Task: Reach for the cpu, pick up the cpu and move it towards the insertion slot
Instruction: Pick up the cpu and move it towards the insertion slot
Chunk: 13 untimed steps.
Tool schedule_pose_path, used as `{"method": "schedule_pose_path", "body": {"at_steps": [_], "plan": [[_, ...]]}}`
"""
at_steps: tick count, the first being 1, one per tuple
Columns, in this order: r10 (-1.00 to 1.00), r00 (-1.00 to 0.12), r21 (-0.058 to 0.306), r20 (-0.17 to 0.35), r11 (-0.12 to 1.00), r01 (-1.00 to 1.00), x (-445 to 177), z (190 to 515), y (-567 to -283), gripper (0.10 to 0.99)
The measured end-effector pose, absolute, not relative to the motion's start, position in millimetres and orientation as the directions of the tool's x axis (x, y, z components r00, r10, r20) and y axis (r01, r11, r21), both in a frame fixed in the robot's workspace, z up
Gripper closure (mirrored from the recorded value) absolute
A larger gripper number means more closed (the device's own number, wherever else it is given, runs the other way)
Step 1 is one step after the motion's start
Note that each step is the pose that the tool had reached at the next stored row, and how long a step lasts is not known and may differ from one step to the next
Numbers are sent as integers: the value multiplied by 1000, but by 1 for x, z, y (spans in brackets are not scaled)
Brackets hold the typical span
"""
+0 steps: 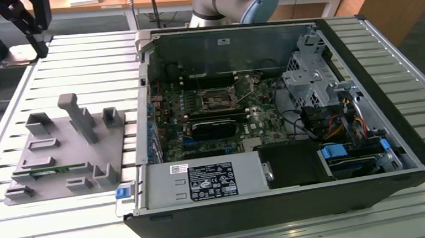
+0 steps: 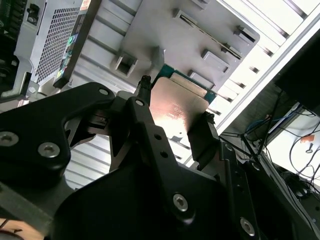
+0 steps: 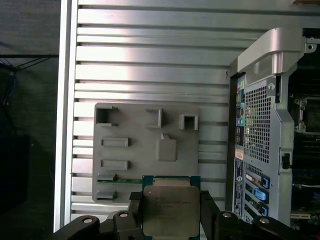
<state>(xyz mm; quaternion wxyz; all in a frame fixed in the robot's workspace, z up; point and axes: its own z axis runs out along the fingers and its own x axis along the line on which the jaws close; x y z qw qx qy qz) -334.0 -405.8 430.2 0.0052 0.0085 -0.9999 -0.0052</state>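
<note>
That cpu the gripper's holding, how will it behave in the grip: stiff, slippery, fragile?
Probably stiff: the cpu lies flat in the gripper with no visible bend. Its shiny metal top looks slick, so it might slip if squeezed lightly. Thin and pinched by its edges, it seems light but fragile.

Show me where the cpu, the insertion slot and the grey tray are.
cpu [image 3: 171, 210]: first wrist view, middle of its metal top.
insertion slot [image 1: 217, 98]: exterior view, its dark centre.
grey tray [image 3: 135, 131]: first wrist view, a bare flat part of its surface.
</note>
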Motion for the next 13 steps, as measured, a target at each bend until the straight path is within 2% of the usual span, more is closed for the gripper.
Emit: {"method": "schedule_pose_path", "body": {"at_steps": [13], "plan": [[-17, -1000, 10, 10, 1000, -17, -321, 430, -405, 545]]}}
